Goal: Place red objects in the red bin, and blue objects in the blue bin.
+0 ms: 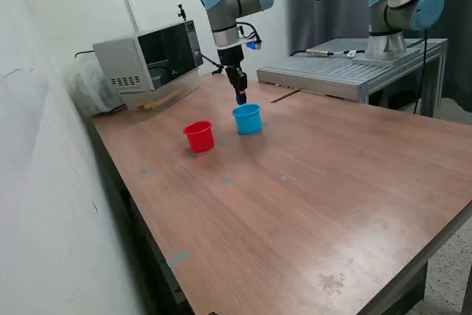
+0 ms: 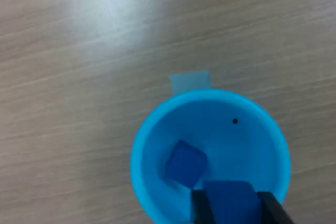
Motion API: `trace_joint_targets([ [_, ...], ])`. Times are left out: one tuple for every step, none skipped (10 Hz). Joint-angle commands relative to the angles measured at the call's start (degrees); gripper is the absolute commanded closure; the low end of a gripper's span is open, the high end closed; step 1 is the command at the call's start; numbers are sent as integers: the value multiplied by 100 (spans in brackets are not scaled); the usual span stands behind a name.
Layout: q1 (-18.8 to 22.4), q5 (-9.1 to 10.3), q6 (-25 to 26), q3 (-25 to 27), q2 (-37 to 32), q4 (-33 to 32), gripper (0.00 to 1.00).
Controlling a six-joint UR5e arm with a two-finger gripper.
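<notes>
The light blue cup (image 1: pixel 248 119) stands on the wooden table, with the red cup (image 1: pixel 199 136) beside it toward the exterior view's left. My gripper (image 1: pixel 240 98) hangs just above the blue cup's rim. In the wrist view the gripper (image 2: pixel 233 205) is shut on a dark blue cube (image 2: pixel 230 199) over the cup's opening (image 2: pixel 220 124). A second dark blue cube (image 2: pixel 185 164) lies inside the cup. No red cubes are in view.
A microwave (image 1: pixel 151 58) stands at the table's back on the exterior view's left. A grey metal bench (image 1: pixel 346 71) with the base of my own arm (image 1: pixel 402 5) is behind. A pale tape patch (image 2: pixel 190 81) lies on the table by the blue cup.
</notes>
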Motion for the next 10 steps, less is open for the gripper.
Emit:
trace_joint_targets([
  [-17, -9, -4, 42, 129, -80, 100],
  [-17, -17, -4, 34, 138, -81, 0],
  [-26, -35, -4, 25, 138, -81, 0],
  [-60, -52, -13, 25, 138, -81, 0],
  [-61, -61, -13, 7, 129, -63, 0],
  [-43, -79, -13, 7, 68, -28, 0],
  [26, -96, -13, -27, -63, -10, 0],
  [44, -227, 13, -89, -290, 233, 0],
  [236, -333, 39, -220, -527, 845, 0],
  [786, -499, 57, -265, -1034, 1486, 0],
])
